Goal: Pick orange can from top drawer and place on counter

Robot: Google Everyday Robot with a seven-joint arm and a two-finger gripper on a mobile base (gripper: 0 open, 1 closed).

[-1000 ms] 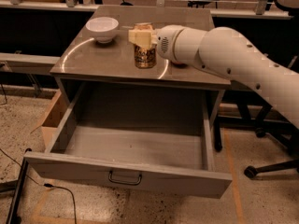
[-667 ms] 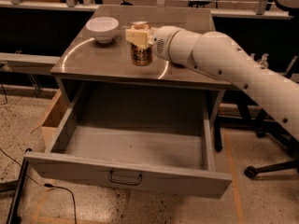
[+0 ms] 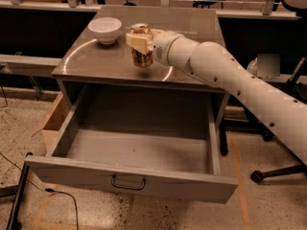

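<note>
Fingers (image 3: 135, 41) of the gripper (image 3: 140, 42) clench the orange can (image 3: 142, 60) over the bench (image 3: 96, 62), hiding its middle; whether its base touches down is unclear.

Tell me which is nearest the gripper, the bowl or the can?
The orange can: the gripper is shut around it over the counter. The white bowl stands apart near the counter's back left corner.

Gripper (image 3: 139, 44) with orange can (image 3: 142, 59) over counter (image 3: 103, 61) — only bowl (image 3: 105, 29) stands near.
</note>
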